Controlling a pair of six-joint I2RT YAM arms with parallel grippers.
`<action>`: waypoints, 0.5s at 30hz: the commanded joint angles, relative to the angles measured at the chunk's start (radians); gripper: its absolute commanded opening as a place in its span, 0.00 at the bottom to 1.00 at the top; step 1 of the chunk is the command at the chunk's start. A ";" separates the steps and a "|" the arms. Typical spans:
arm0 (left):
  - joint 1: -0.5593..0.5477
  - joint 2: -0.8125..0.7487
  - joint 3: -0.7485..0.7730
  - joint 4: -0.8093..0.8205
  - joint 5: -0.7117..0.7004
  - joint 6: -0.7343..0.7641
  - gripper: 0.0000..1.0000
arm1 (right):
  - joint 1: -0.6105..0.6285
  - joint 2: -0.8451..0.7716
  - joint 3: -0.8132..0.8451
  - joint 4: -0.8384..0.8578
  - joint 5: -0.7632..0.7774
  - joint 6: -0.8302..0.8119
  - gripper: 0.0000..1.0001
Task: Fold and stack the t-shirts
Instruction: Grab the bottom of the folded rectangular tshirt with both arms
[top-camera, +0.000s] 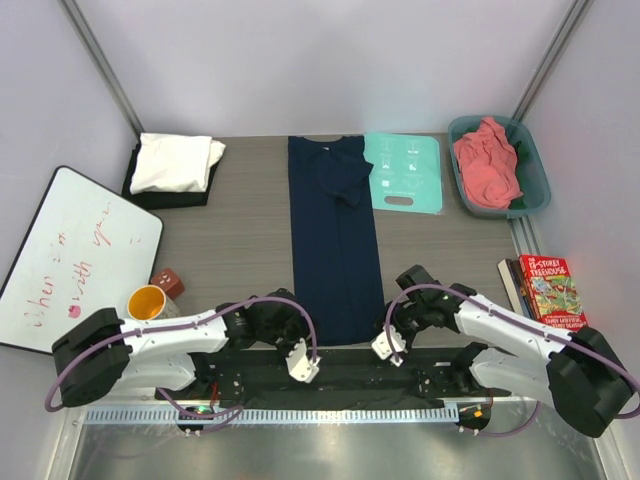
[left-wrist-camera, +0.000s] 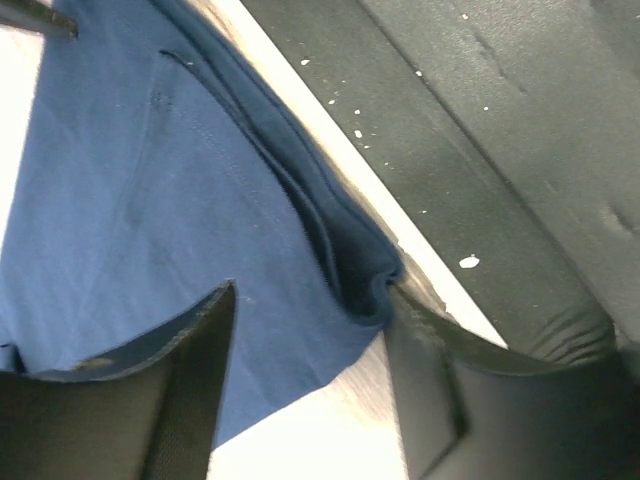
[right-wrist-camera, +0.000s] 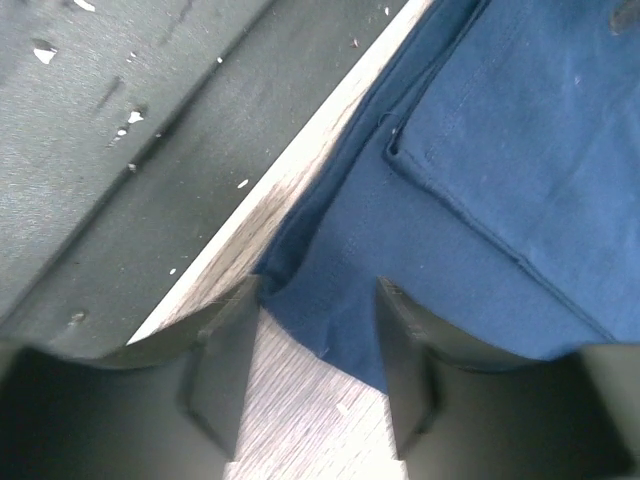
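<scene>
A dark navy t-shirt, folded into a long strip, lies down the middle of the table. My left gripper is at its near left corner. In the left wrist view the gripper is open, its jaws either side of the navy hem corner. My right gripper is at the near right corner. In the right wrist view it is open over the navy corner. A folded white shirt lies on a black shirt at the back left. A salmon pink shirt lies in the teal tub.
A mint-green board lies right of the navy shirt's collar. A whiteboard, a yellow cup and a small brown object are on the left. Books lie on the right. A dark mat runs along the near edge.
</scene>
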 joint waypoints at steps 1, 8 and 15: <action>-0.003 0.020 -0.001 -0.037 0.014 -0.020 0.55 | 0.016 0.036 -0.009 0.016 0.042 0.036 0.47; -0.003 0.044 0.019 -0.049 0.002 -0.031 0.00 | 0.034 0.033 0.003 0.018 0.085 0.099 0.01; -0.003 0.008 0.047 -0.058 -0.054 -0.085 0.00 | 0.034 -0.024 0.081 -0.071 0.095 0.140 0.01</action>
